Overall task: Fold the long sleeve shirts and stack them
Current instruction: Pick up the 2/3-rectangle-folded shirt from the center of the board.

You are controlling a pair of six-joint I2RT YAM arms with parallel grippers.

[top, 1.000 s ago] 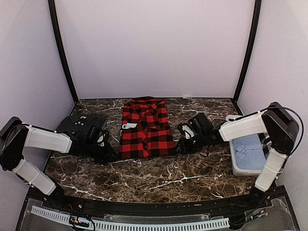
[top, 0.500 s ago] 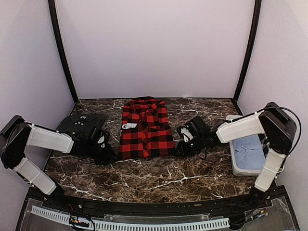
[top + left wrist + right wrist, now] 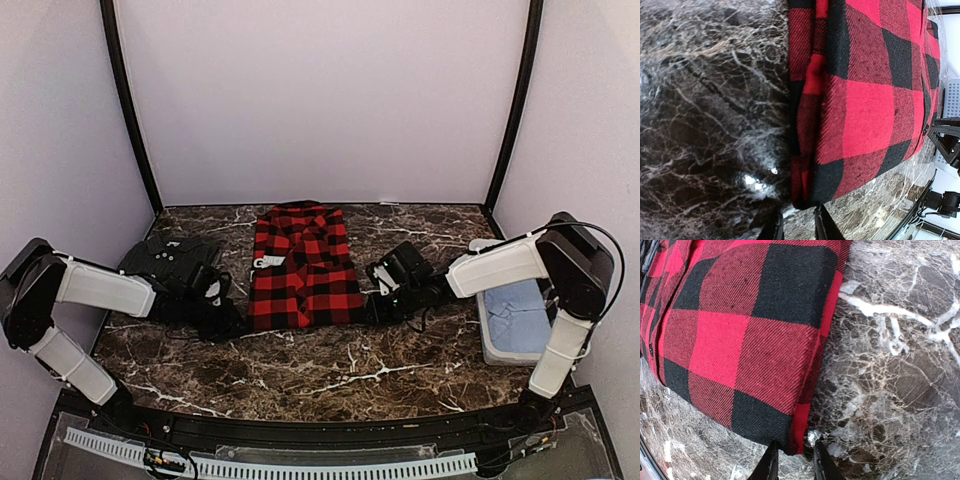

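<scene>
Lilac-walled booth, dark white-veined marble table. Far left: dark charcoal shirt bundled beside left arm. Left gripper low at near-left corner of red-and-black check flannel shirt, folded flat mid-table. Jaws narrowly parted, cannot tell if pinching hem. Right gripper at near-right corner, same narrow gap, grip unclear. Far right: grey bin with pale blue cloth.
</scene>
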